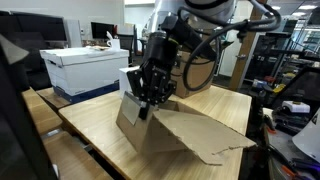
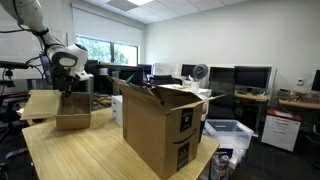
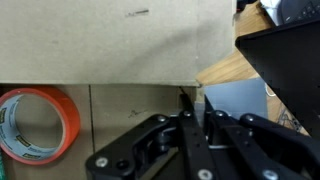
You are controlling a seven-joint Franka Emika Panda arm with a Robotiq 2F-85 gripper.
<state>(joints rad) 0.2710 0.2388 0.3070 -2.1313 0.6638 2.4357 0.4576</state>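
Hand (image 1: 147, 104) pinching cardboard box (image 1: 128, 128) edge; orange tape roll (image 3: 35, 122) beside

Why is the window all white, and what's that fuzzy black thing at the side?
In an exterior view the window is washed out by daylight; in an exterior view the dark shape at the left edge sits too near the camera, so it blurs; in the wrist view the gripper is black and shadowy, while the cardboard flap and tape roll look sharp.

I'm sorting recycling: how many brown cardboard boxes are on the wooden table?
2. A small open cardboard box sits under the gripper; a tall cardboard box stands nearer the camera. Others may be hidden.
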